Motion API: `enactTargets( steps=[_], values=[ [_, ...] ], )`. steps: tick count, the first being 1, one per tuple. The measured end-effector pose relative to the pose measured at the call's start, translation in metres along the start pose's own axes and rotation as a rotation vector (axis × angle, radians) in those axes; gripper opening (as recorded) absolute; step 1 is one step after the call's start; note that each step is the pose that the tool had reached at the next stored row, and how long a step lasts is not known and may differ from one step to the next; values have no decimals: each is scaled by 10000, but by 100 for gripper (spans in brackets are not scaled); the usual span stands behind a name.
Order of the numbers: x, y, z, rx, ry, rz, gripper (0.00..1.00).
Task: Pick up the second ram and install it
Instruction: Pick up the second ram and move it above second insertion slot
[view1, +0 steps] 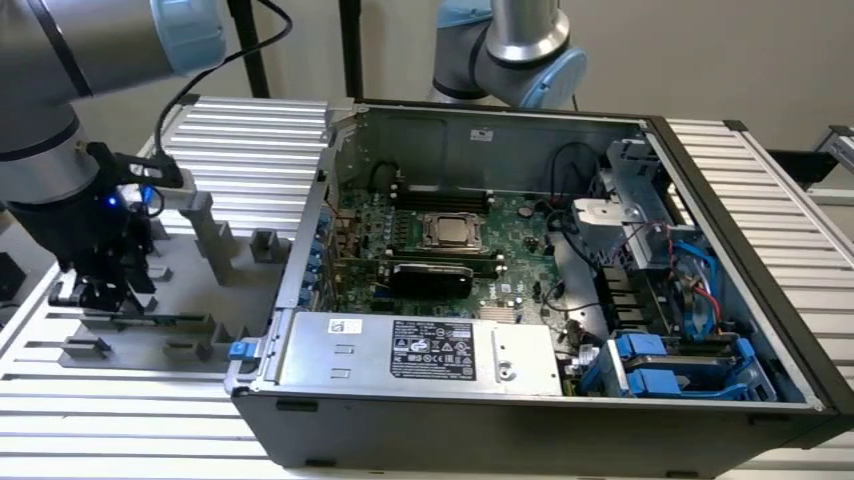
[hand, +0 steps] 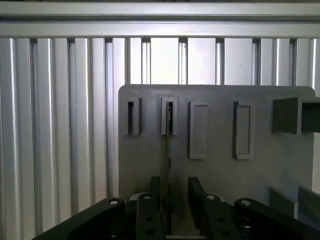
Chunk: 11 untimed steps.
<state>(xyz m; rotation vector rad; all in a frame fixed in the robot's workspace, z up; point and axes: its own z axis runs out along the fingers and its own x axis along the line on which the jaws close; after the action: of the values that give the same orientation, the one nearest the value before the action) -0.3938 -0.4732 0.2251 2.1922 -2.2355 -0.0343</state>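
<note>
- The pincer (hand: 175, 186) is released, its two fingers (hand: 155, 200) straddling the memory stick (hand: 169, 145) without pinching it.
- The stick stands on edge in the grey holder (hand: 215, 170), at the lower left of the exterior view. It lies nearer one finger, so an uneven squeeze could tilt it or jam it in its slot, I reckon.
- The arm (view1: 54, 150) points straight down at the left, well apart from the open computer case (view1: 400, 440).

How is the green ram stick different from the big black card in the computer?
The second ram is thin and green; the black expansion card is wider and dark. The ram sits in the grey holder outside the computer case, with the open end effector around it; the card sits inside the case. Both are long and narrow.
</note>
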Motion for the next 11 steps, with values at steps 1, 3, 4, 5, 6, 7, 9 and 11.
enactTargets(
  steps=[1, 3, 4, 5, 6, 7, 9, 11],
  values=[
    [3, -1, 19, 0, -2, 33, 100],
    [8, -1, 55, 1, -9, 79, 100],
    [10, -2, 74, 2, -17, 93, 100],
    [10, -3, 91, 2, -24, 103, 100],
    [11, -3, 109, 2, -32, 109, 100],
    [12, -4, 128, 3, -42, 114, 100],
    [13, -4, 163, 3, -60, 118, 100],
    [13, -5, 201, 4, -82, 117, 100]
  ],
)
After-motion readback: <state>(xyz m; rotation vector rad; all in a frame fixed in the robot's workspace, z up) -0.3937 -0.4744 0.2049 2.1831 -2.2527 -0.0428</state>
